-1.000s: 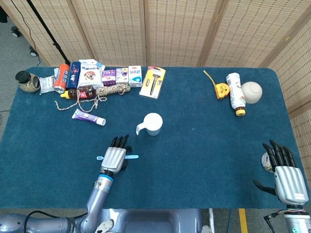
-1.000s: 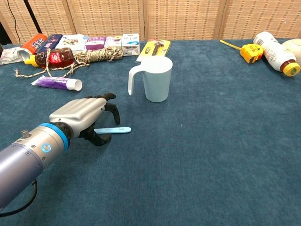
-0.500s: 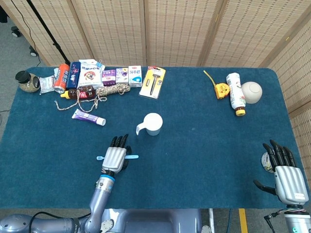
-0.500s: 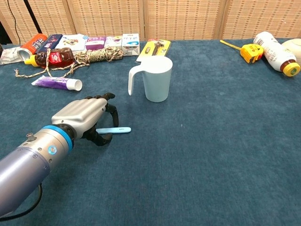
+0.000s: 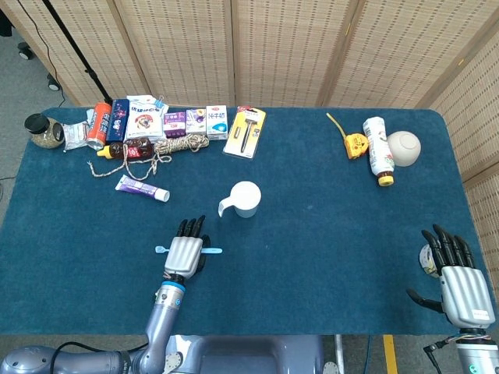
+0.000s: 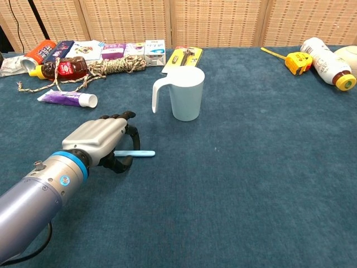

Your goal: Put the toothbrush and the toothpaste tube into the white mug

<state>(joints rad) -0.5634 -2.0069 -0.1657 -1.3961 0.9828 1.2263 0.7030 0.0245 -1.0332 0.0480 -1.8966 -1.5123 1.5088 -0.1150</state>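
The small boxes (image 5: 195, 120) in the far-left row carry print, but none of it is legible in either view.

The head view alone shows the right hand (image 5: 456, 276), over the table's near right corner with its fingers spread and nothing in them. It also shows both ends of the toothbrush (image 5: 212, 251), while the chest view shows only the pale blue end sticking out to the right. The chest view shows the left hand (image 6: 103, 142) from the side, fingers curled down over the toothbrush; whether they actually clamp it cannot be told.

The toothbrush is thin and light blue, lying flat on the blue table (image 5: 327, 234) crosswise under the left hand, near and left of the white mug (image 5: 245, 199). The mug stands upright with its handle to the left. The toothpaste tube (image 5: 143, 188), purple with a white cap at its right end, lies farther left, just near of the coiled rope (image 5: 175, 146).
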